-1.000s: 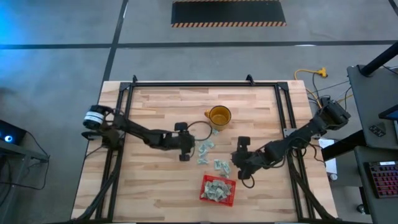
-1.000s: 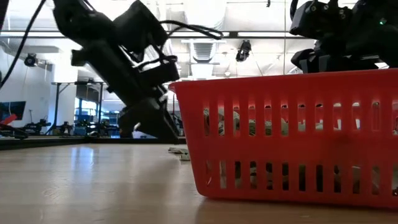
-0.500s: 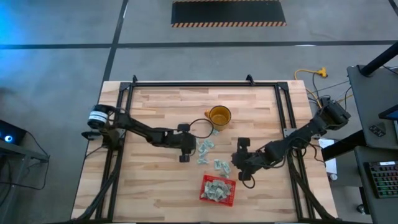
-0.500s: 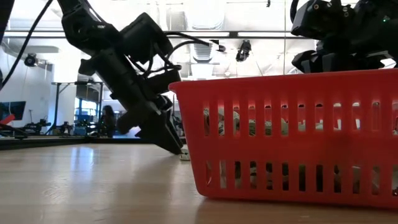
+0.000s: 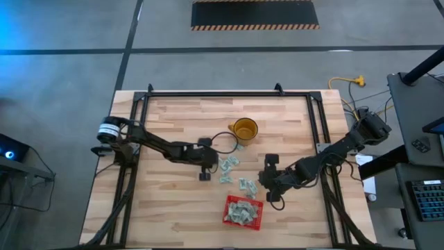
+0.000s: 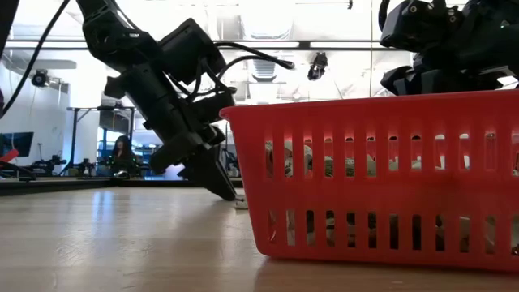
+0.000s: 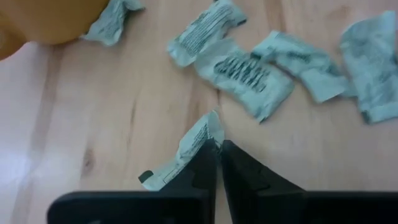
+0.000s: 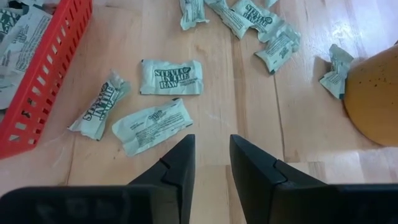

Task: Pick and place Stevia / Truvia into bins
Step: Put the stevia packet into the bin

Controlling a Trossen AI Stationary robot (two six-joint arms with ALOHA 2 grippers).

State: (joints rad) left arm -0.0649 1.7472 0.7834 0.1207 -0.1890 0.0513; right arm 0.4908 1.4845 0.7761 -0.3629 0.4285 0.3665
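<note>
Several pale green Stevia packets (image 5: 229, 165) lie loose on the wooden table between the amber mug (image 5: 244, 129) and the red basket (image 5: 243, 212), which holds more packets. My left gripper (image 5: 206, 171) is down at the table, left of the packets, and is shut on one packet (image 7: 186, 152). My right gripper (image 8: 211, 149) hangs open above the table, right of the packets (image 8: 152, 127), with nothing between its fingers. My left gripper pinches one end of a packet (image 7: 208, 130) between its two fingertips (image 7: 202, 165). The fingers slant down from the table's left side. The packet's pinched end stands up a little and its other end (image 7: 152, 177) lies on the table.
The mug stands at the far side of the packets, with one packet (image 8: 336, 71) against its base. In the low view the basket (image 6: 381, 178) fills the near right. Bare wood lies left and near of my left gripper (image 6: 225, 191).
My left gripper has tipped down to the table toward the packets and shut on one of them. The packets on the table and the right arm have kept still.
</note>
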